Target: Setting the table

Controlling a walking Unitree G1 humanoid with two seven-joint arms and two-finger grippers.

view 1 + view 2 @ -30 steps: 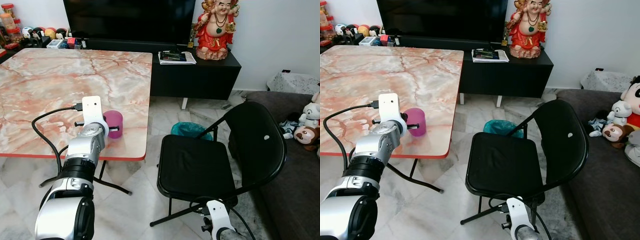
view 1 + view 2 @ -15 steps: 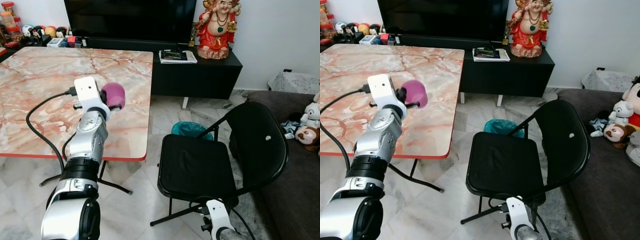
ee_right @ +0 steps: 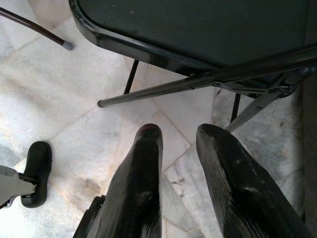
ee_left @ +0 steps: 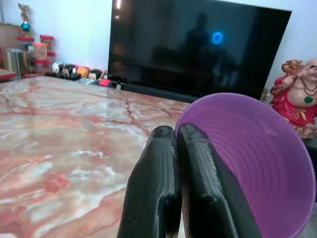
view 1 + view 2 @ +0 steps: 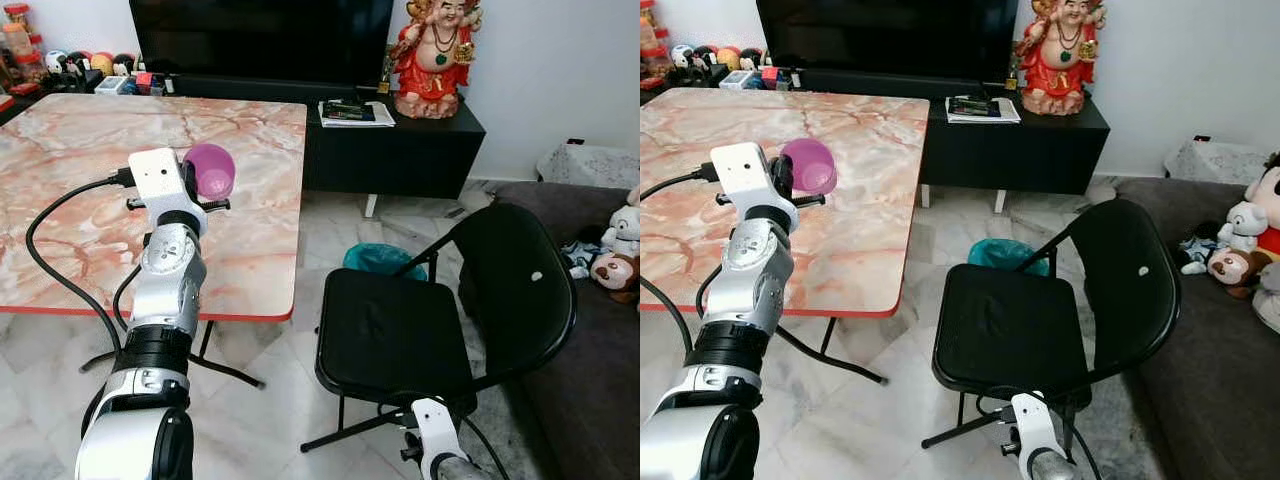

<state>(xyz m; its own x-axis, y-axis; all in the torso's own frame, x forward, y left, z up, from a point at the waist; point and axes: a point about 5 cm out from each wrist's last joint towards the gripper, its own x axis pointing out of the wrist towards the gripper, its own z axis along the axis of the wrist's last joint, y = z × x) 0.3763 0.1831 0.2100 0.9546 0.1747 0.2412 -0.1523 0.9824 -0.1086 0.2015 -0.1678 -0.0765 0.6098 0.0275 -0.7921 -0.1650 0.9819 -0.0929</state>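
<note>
Here, your left gripper (image 4: 177, 148) pinches the rim of the purple cup (image 5: 211, 170), held tilted above the marble table (image 5: 90, 160) in the upper left of the frame, arm raised and reaching forward. Your right gripper (image 3: 178, 136) hangs low, fingers slightly apart, beside the black folding chair (image 5: 400, 330). No writing reads clearly.
</note>
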